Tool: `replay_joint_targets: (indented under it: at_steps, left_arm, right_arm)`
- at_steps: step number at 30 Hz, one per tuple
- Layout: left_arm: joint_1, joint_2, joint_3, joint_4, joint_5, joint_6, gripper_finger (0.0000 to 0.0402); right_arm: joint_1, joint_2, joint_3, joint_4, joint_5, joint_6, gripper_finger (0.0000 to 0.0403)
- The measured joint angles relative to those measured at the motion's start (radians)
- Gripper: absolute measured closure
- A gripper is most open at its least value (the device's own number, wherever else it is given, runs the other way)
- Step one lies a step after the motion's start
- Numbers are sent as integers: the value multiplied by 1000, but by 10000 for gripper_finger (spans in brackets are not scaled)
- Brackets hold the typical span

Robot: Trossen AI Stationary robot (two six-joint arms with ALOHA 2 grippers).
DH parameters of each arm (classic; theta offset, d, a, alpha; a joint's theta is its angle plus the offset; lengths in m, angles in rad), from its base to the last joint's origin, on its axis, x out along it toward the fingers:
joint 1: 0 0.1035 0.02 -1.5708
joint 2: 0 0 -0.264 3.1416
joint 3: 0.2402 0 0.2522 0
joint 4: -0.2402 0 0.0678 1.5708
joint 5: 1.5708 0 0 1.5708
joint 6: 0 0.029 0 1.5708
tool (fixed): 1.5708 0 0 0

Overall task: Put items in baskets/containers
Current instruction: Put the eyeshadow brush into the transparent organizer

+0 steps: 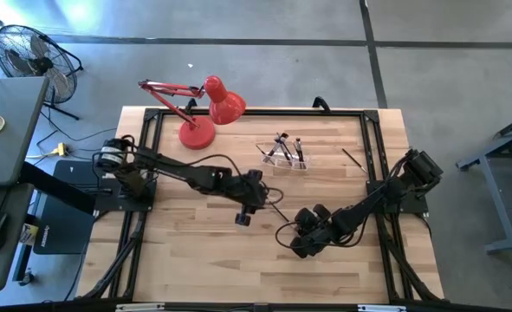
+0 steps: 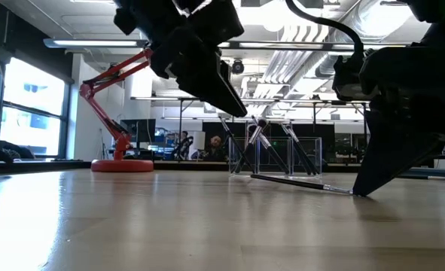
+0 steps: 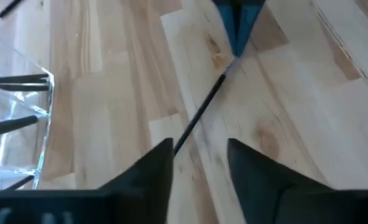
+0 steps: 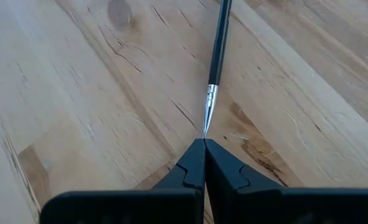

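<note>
Jaws of the left gripper [image 3: 199,162] stand spread, with the brush [image 3: 199,118] lying on the surface between their tips; that arm's own camera shows the gap plainly, and nothing is pinched there. From above, this gripper [image 1: 254,198] sits near the middle of the surface [image 1: 195,260], just in front of the holder [image 1: 286,156]. The level camera shows it [image 2: 226,94] hanging above the wood, clear of the brush [image 2: 297,182], a height the top view cannot give.

Behind and left of it stands the red lamp [image 1: 208,108], seen in the level view as a bent red arm on a round base [image 2: 120,164].

The clear holder already has several brushes leaning in it; the level view shows them crossing one another inside its walls [image 2: 282,154], and the left wrist camera catches one corner of it [image 3: 22,118] with dark handles inside. One more thin brush [image 1: 353,159] lies alone on the wood to the right of the holder, visible from above and, in part, in the left wrist view.

Right gripper [image 4: 204,149] has its jaws pressed together, their point touching the fine tip of the brush [image 4: 218,50] beyond its silver ferrule. From above it [image 1: 301,234] is low, front of centre.
</note>
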Motion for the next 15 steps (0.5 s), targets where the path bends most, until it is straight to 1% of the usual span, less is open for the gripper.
replay_joint_targets:
  at_steps: [3,5,7,9,12,15]
  left_arm:
    - [36,33,14,10,55,33,226]
    - [53,61,40,-54,97,76,219]
    - [61,91,101,-110,120,114,217]
    - [60,131,165,-165,117,167,216]
    - [59,211,250,-297,106,241,216]
    - [59,289,350,-352,105,300,218]
  right_arm:
    - [0,0,-1,3,-2,0,403]
    - [0,1,-1,7,-2,0,403]
    - [0,1,-1,9,-2,-2,403]
    - [-3,1,-2,18,-2,-19,403]
    - [-13,1,-2,32,-15,-36,403]
    - [-21,1,-2,42,-30,-46,403]
